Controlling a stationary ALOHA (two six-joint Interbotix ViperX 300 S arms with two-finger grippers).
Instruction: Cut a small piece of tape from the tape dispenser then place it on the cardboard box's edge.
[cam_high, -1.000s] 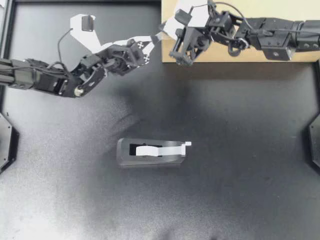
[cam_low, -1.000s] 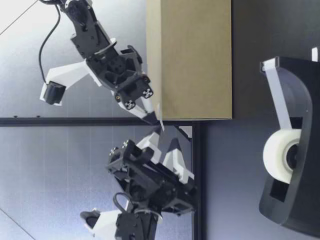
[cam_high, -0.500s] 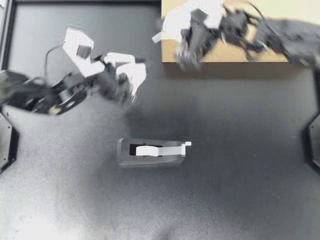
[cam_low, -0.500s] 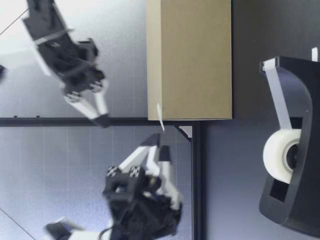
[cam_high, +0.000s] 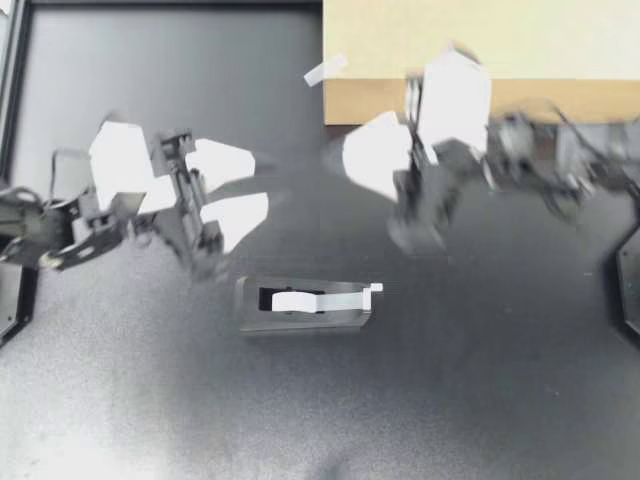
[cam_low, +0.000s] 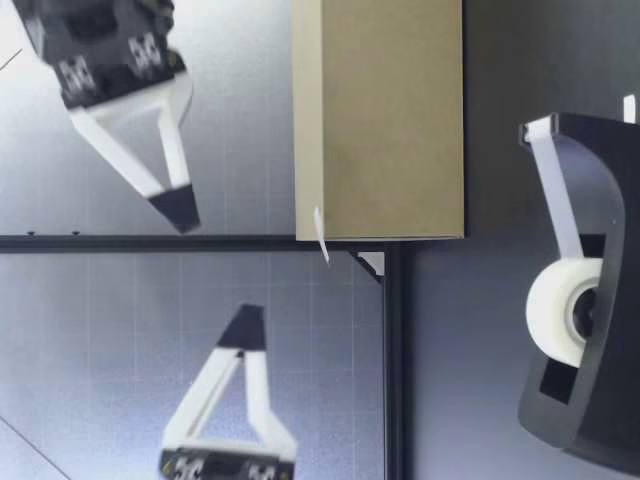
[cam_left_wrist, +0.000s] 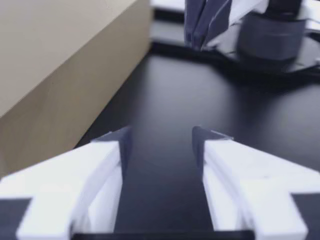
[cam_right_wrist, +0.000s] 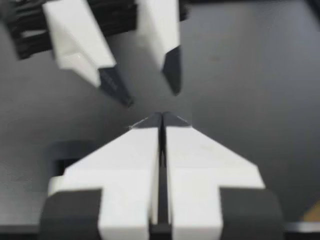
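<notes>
The short strip of tape (cam_high: 325, 70) sits on the cardboard box (cam_high: 480, 40) at its corner. One end is stuck along the top edge and the other pokes out past the side, over the dark surface (cam_high: 480, 380). From table height the strip (cam_low: 320, 233) droops a little off the upper corner of the box (cam_low: 380, 120), and nothing has hold of it.

Both arms are off the box and blurred from above. The left arm (cam_high: 60, 225) reaches in over the surface, and the left jaws are spread wide with only bare surface showing between them. In the left wrist view the box wall (cam_left_wrist: 50, 65) runs alongside, with the right jaws ahead.

The right arm (cam_high: 560, 160) hangs in front of the box. The right jaws are pressed together to a thin slit, and I can see nothing pinched in them. They point toward the open left jaws. From table height both sets of jaws float well above the surface and clear of the strip.

The tape dispenser (cam_high: 300, 305) rests on the surface in the middle, below and between the two arms. Its white roll (cam_low: 565, 310) is inside, with a band of tape running up to the cutter end (cam_high: 375, 288). No jaws touch it.
</notes>
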